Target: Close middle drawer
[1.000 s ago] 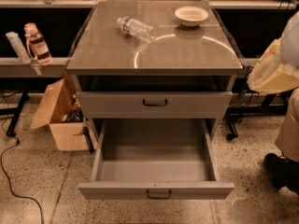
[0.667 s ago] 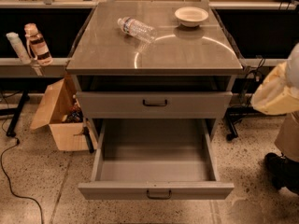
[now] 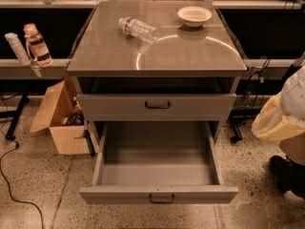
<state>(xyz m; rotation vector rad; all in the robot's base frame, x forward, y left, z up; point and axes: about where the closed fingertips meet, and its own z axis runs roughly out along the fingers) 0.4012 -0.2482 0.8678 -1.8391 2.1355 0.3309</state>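
The middle drawer (image 3: 157, 194) is pulled far out toward me, low in the camera view. It has a low flat grey front with a small dark bar handle (image 3: 161, 199), and its deep grey box (image 3: 157, 151) is empty. Above it a taller grey drawer front (image 3: 157, 106) is pushed in. Only a white and cream part of my arm (image 3: 281, 113) shows, at the right edge beside the cabinet and apart from it. My gripper is partly in view.
On the cabinet top (image 3: 190, 56) lie a clear plastic bottle (image 3: 138, 29) and a white bowl (image 3: 194, 15). An open cardboard box (image 3: 59, 118) stands on the floor at the left, and a black cable (image 3: 14, 194) runs near it. A dark shape (image 3: 288, 175) sits at the lower right.
The cream part of my arm has moved down. The drawers have not moved.
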